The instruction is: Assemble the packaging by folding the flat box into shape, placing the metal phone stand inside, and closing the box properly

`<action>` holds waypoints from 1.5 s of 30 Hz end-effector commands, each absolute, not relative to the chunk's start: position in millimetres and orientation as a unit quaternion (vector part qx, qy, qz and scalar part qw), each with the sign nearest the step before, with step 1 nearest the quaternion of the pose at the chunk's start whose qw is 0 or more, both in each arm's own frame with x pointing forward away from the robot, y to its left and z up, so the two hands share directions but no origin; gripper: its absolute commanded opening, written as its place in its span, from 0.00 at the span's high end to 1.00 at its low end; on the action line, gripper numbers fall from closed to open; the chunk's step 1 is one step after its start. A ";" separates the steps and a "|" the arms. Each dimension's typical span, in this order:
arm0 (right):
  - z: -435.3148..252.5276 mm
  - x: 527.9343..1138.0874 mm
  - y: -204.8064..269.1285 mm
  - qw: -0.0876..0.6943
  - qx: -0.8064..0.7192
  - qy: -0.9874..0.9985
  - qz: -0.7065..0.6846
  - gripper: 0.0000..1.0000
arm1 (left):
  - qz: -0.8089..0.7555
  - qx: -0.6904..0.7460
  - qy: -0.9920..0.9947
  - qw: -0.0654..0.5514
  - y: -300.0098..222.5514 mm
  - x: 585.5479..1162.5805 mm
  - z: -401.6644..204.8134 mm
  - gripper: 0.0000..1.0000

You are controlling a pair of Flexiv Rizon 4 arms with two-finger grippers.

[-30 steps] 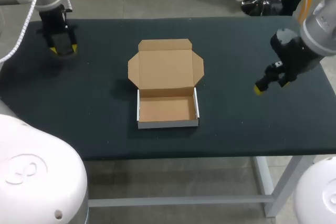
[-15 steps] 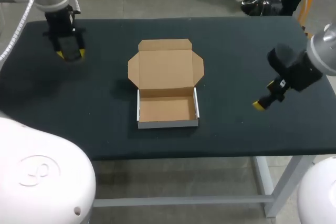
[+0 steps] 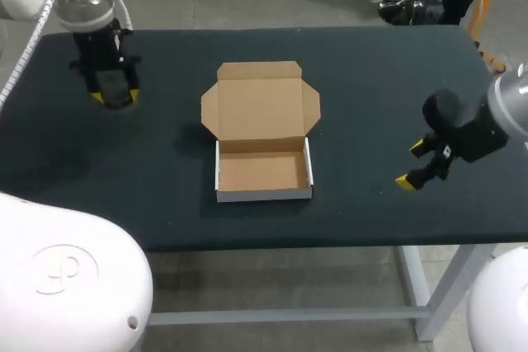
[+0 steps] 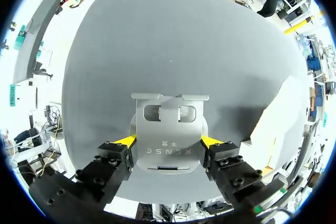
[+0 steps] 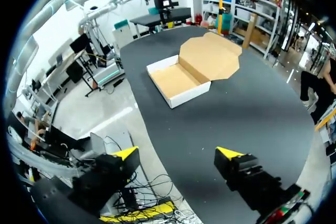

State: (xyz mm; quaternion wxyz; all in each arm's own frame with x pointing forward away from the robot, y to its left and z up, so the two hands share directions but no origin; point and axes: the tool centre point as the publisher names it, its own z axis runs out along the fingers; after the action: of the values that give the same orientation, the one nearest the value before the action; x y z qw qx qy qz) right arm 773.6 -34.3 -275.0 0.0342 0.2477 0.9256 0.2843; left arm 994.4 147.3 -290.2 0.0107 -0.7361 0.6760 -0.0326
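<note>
1. The table has a dark top. My left arm hangs over its far left corner and my right arm is out near the right edge.
2. The box sits mid-table, already folded into a tray, and the inside is empty. Its lid lies open and flat behind it with the side flaps spread. Folding looks done, so loading is the step in hand.
3. The left gripper is well apart from the box. Its jaws are clamped on the metal phone stand, with the yellow tips pressing the plate's two side edges.
4. The right gripper has its jaws spread wide with nothing between them, well off to the box's right.
5. Here is the danger.
   - That grip is on the edges of smooth metal only, so the stand could pivot or slip on the way across.
   - Nothing braces the light box, so if the stand clips a wall on the way down, the tray may skid or tip.
   - If the stand is dropped in crooked, it could sit proud of the rim and the lid may not close flush.
</note>
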 end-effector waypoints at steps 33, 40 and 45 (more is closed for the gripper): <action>-273.5 779.3 -35.0 0.026 0.245 0.927 0.284 0.00 | -0.076 -0.658 0.748 0.050 60.5 898.3 -249.7 1.00; -273.5 779.3 -35.0 0.026 0.245 0.927 0.284 0.00 | -0.075 -0.641 0.762 0.042 30.9 881.6 -249.2 1.00; -273.5 779.3 -35.0 0.026 0.245 0.927 0.284 0.00 | -0.072 -0.630 0.772 0.037 10.9 874.2 -253.5 1.00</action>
State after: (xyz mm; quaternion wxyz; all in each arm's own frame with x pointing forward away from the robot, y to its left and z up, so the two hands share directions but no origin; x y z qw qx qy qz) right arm 779.8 -33.5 -274.6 0.0281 0.2470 0.9268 0.2817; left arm 875.1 20.5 -252.2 0.0306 -0.6302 0.7719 -0.0772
